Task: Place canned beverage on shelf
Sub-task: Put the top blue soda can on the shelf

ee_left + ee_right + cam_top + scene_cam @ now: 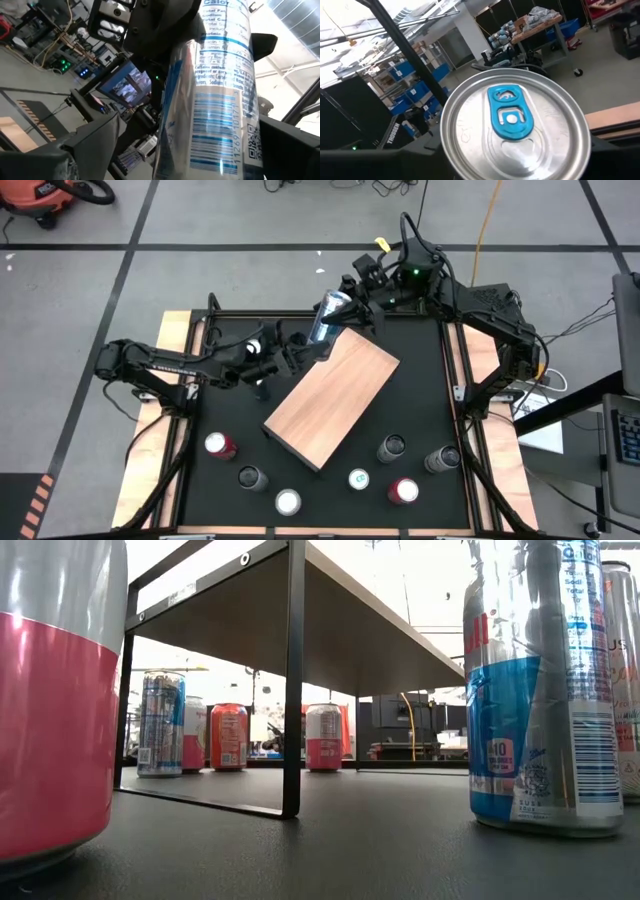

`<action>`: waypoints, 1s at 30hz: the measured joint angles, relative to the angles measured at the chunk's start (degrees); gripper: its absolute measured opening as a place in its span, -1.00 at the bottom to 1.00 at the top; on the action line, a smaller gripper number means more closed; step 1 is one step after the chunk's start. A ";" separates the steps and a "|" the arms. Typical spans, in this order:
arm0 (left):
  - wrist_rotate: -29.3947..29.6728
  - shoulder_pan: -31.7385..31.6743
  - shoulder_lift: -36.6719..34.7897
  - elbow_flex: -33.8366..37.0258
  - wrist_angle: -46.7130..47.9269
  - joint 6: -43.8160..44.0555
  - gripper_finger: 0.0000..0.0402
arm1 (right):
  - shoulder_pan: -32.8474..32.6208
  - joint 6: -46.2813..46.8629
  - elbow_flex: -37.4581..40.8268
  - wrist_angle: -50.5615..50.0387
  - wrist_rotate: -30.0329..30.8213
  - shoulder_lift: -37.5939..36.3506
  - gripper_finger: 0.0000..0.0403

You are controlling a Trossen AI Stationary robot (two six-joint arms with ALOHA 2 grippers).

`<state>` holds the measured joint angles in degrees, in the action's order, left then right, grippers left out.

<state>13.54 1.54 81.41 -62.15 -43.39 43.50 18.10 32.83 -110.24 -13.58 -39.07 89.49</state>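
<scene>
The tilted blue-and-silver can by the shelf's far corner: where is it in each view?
High view: blue-and-silver can, in the right gripper, beside the shelf's far corner.
Low view: not visible.
Left wrist view: its side fills the middle.
Right wrist view: its lid, middle.
Shared landmark: the shelf.

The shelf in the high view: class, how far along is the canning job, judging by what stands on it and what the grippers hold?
Done: nothing; the shelf top is bare. In hand: the right gripper holds a blue can tilted over the shelf's far corner; the left gripper is open beside it. Left: setting it down; the other cans wait on the table.
</scene>
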 joint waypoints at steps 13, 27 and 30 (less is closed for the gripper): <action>0.69 -0.06 0.05 0.09 0.67 -5.83 0.99 | 1.54 3.58 -0.09 -5.93 -1.57 -1.40 0.04; 6.86 -0.54 -0.11 -5.40 12.66 -10.38 0.99 | 5.89 3.39 -0.28 -19.56 2.58 -5.99 0.04; 6.45 -0.54 -0.11 -10.25 23.60 -12.54 0.99 | 6.91 2.67 -0.24 -22.25 4.89 -6.76 0.04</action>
<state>19.99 0.99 81.30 -72.40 -19.79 30.96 25.01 35.50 -110.48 -35.84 -34.18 82.74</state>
